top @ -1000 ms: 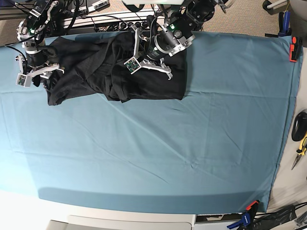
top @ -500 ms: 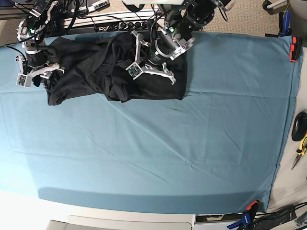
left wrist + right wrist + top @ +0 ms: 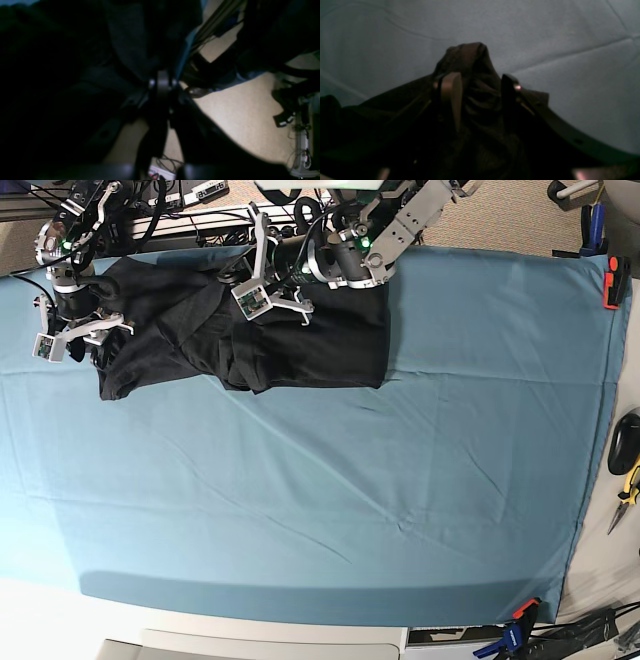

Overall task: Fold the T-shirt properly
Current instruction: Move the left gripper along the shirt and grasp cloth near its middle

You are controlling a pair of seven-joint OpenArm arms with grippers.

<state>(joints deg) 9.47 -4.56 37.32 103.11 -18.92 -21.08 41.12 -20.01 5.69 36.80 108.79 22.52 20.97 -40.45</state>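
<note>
T-shirt (image 3: 250, 330) is bunched along the far edge of the worktop (image 3: 400, 480), on the teal cloth, crumpled rather than spread flat; no logo is visible, only plain dark fabric.

Right claw (image 3: 477, 100) is seen in its wrist view with both fingers (image 3: 451, 92) hovering above the black fabric; the jaws stand fairly wide, with nothing pinched between them. The bundle at the shirt's outer end is not held, so that end cannot yet be drawn out straight. In the base view this claw sits at the shirt's end nearest the worktop's corner (image 3: 75, 330).

Left claw (image 3: 162, 86) is closed; the wrist view is very dark, and whether fabric is caught between the tips cannot be told. In the base view it is placed over the shirt's far edge (image 3: 270, 285), angled along the cloth's border. Floor and cables are seen past it in the wrist view, so the tips are judged to be right at the worktop's far edge, probably because the hem or collar lies there.

Judgement: an early stage, spreading not yet done. Both claws are set at opposite parts of the heap, presumably so the garment can be tensioned and laid flat before any fold is made.

Risk: the teal cloth being caught together with the shirt.
</note>
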